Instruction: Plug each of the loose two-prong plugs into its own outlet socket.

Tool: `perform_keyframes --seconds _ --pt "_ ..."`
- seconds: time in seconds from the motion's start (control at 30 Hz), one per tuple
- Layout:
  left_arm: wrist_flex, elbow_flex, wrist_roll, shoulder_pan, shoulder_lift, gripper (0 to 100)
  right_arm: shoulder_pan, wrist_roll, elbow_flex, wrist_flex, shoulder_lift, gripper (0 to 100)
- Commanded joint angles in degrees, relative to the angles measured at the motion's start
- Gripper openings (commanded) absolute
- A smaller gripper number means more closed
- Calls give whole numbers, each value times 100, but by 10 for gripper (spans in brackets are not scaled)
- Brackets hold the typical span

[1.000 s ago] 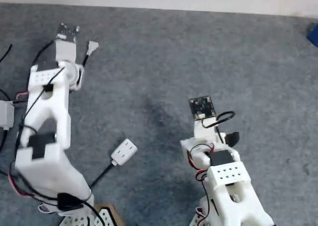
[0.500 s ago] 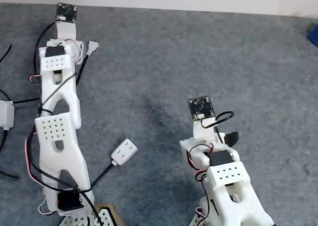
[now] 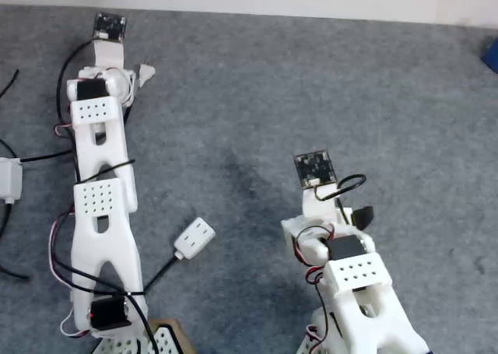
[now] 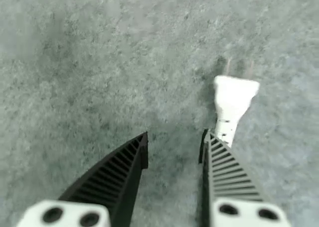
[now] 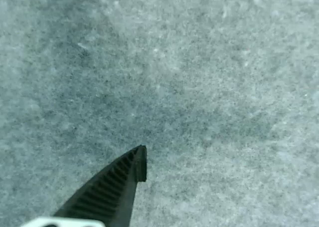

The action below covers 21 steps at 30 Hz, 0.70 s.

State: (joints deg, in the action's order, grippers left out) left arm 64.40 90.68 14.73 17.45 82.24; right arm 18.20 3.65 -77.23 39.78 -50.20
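Observation:
A white two-prong plug (image 3: 145,74) lies on the grey carpet at the far left, its black cord running back under my left arm (image 3: 97,128). In the left wrist view the plug (image 4: 233,100) lies prongs away from me, its rear end touching the tip of one finger (image 4: 222,162). My left gripper (image 4: 174,137) is open over bare carpet beside the plug. A white outlet socket (image 3: 194,238) on a black cord lies in the near middle. My right arm (image 3: 342,253) hangs over carpet right of it, one finger (image 5: 127,179) in view with nothing near its tip.
A white box (image 3: 8,179) with black cables sits at the left edge. A blue object (image 3: 492,54) pokes in at the right edge. A brown block (image 3: 175,331) lies by the left arm's base. Carpet between the arms is open.
My left arm has stretched out toward the far left, bringing its wrist just left of the plug, then shifted slightly toward it. The right arm, plug and socket have stayed put.

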Motion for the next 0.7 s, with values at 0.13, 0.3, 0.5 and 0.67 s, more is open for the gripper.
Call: perform_keyframes --seconds 0.13,0.3,0.5,0.67 --pt "703 488 -149 -356 -435 194 48 0 31 -84 -75 546" --pt "695 479 -352 -523 -277 194 48 0 31 -84 -75 546" --pt "668 479 -360 -523 242 190 48 0 31 -84 -75 546" --pt "686 479 -352 -497 453 187 48 0 31 -84 -75 546"
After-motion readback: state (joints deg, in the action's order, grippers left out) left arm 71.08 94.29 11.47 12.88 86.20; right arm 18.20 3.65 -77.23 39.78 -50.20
